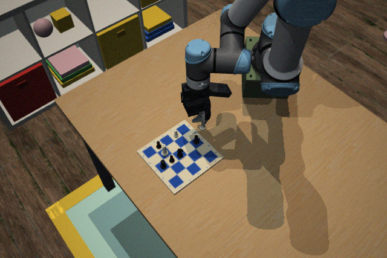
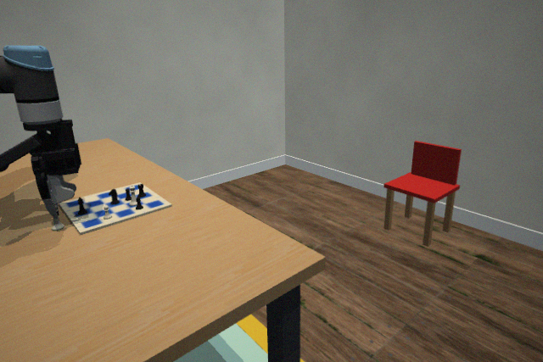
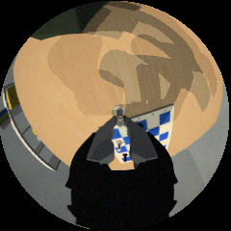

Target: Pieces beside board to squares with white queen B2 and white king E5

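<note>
The blue-and-cream chessboard (image 1: 180, 158) lies on the wooden table. My gripper (image 1: 202, 121) is shut on a white piece, which looks like the white king (image 1: 202, 127). The piece stands upright on the table just outside the board's far corner. It also shows in the exterior view (image 2: 56, 222) and between my fingers in the wrist view (image 3: 118, 113). A tall white piece, which looks like the white queen (image 1: 164, 149), stands on the board one square in from its left corner. A small white pawn (image 1: 175, 133) and several black pieces (image 1: 179, 153) stand upright on other squares.
The arm's base (image 1: 268, 83) is mounted on the table behind the board. A shelf unit (image 1: 78, 30) with boxes stands past the table's far edge. A red chair (image 2: 422, 186) stands on the floor far to the right.
</note>
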`<act>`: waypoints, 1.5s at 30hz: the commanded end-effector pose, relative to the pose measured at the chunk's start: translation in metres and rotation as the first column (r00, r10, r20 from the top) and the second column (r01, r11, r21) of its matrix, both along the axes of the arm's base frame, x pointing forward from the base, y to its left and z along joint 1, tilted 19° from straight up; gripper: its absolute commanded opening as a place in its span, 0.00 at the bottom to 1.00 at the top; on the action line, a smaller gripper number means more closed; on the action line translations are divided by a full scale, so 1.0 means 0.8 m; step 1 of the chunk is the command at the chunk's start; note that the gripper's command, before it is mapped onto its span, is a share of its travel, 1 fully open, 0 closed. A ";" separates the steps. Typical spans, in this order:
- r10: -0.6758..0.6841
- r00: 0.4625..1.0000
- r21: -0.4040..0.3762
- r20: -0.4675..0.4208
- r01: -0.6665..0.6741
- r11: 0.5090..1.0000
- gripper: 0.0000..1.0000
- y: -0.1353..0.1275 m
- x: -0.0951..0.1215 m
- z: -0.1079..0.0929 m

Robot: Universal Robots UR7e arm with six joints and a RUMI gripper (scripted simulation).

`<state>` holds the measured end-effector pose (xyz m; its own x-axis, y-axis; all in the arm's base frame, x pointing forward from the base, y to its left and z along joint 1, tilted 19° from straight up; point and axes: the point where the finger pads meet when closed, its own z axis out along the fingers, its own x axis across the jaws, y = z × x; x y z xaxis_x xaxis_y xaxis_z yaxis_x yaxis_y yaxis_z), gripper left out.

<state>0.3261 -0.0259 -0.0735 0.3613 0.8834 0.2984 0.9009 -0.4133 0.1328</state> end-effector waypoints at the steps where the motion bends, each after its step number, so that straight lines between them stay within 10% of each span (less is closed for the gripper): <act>1: 0.000 1.000 -0.001 0.001 0.000 1.000 0.00 -0.001 0.000 0.001; 45: 0.000 1.000 -0.001 0.001 0.000 1.000 0.00 -0.025 -0.027 0.107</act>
<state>0.3070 -0.0443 0.0040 0.3618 0.8837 0.2970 0.9008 -0.4135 0.1328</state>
